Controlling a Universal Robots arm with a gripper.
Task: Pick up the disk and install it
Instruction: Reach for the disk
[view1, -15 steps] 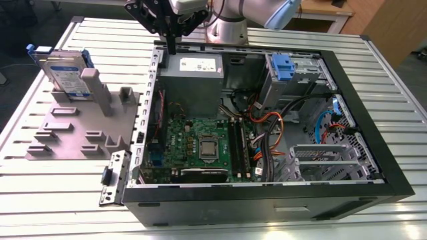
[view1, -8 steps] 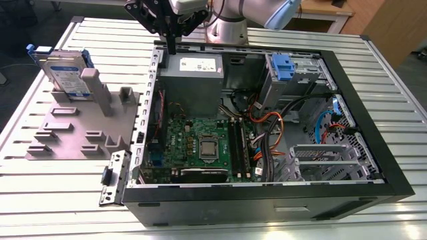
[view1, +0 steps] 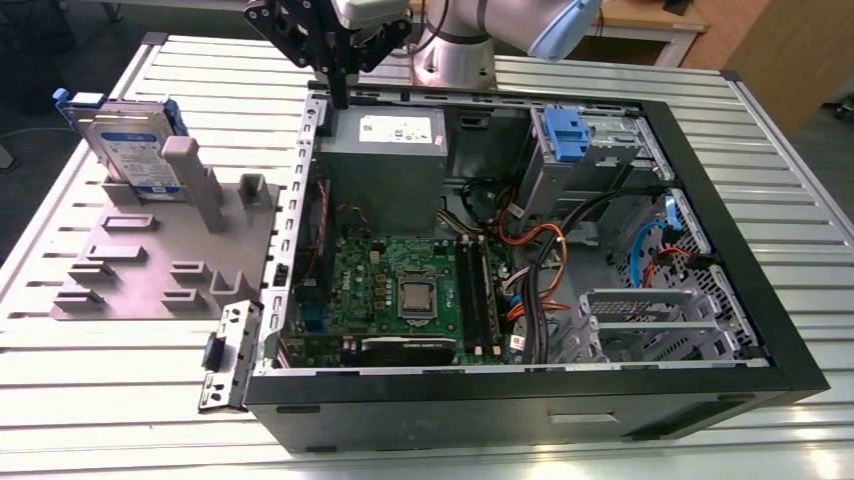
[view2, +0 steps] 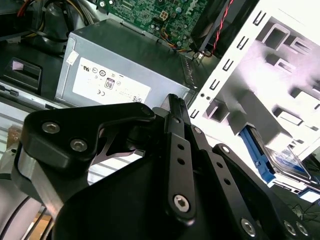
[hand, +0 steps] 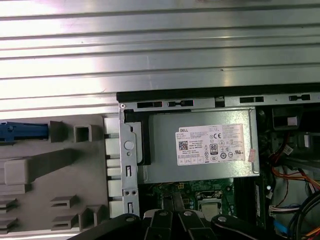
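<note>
Well apart from end effector (view1: 339, 98): disk (view1: 134, 150)

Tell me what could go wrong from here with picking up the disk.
The gripper hangs just over the computer case's rim; moving sideways toward the disk it might clip that rim. The disk stands upright in the grey holder, so an off-centre grasp could tip it.

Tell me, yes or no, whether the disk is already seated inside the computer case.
No, the disk stands upright on the grey holder, outside the computer case, toward the exterior view's left.
</note>
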